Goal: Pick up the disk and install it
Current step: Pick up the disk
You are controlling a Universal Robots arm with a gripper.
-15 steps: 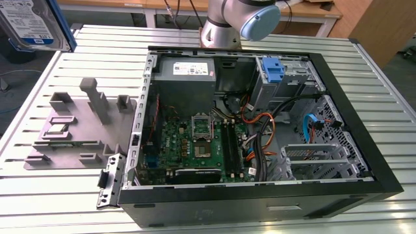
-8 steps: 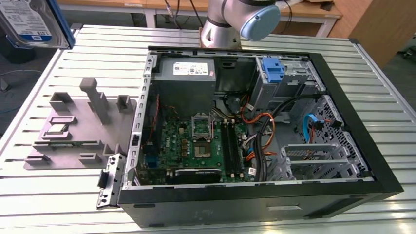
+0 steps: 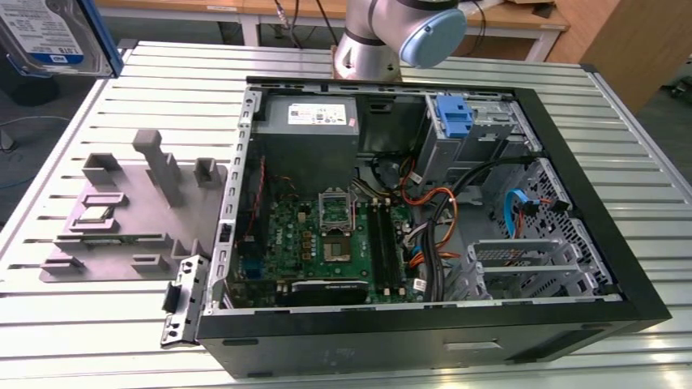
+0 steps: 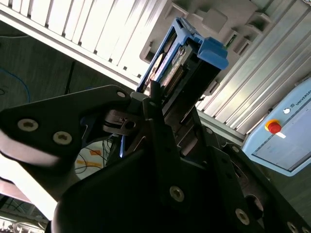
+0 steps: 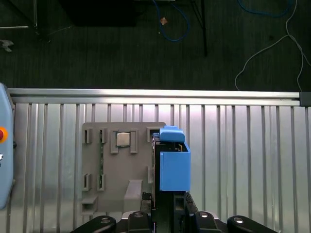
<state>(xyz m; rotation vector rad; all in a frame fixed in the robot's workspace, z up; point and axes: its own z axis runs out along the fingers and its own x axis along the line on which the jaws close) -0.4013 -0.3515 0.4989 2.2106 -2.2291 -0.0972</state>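
The disk [image 3: 49,36], silver with a white-and-blue label and blue rails, hangs high above the table's far corner on the exterior view's left. In both wrist views my gripper [image 5: 167,198] is shut on one end of it. The disk [image 5: 172,165] stands on edge, its blue rail facing the first wrist camera, well above the grey fixture plate [image 5: 121,189]. The second wrist view shows the disk [image 4: 182,60] running out from my gripper [image 4: 165,109], with its blue tab at the far end.
An open computer case [image 3: 638,275] lies on the slatted metal table [image 3: 97,324]. Inside are a grey power supply [image 3: 308,121], a bare blue bracket [image 3: 456,117], a motherboard [image 3: 324,243], cables and a metal drive cage [image 3: 519,259]. The grey fixture plate [image 3: 119,243] lies beside the case.
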